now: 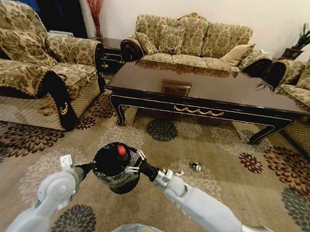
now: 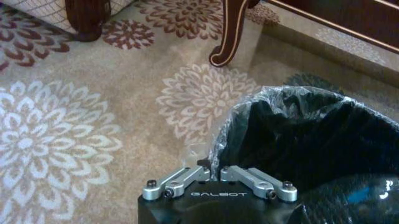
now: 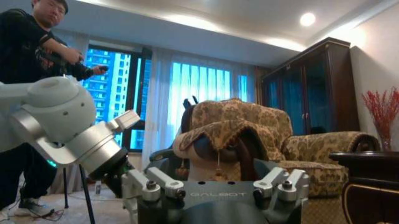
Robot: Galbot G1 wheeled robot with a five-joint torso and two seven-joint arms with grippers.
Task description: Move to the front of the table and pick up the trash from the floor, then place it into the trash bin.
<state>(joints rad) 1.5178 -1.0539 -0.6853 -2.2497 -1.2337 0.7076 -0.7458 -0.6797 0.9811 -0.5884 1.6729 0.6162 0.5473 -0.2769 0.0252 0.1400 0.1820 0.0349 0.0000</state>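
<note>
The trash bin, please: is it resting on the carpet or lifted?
Lifted: the trash bin hangs from the left gripper, above the floor.

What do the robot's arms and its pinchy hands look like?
Both arms are smooth, rounded, pale grey-white tubes with silvery metal rings near the wrists. The left gripper has a black body with "GALBOT" in pale letters and silver metal finger links fixed with dark bolts. The right gripper looks the same, with that lettering too.
</note>
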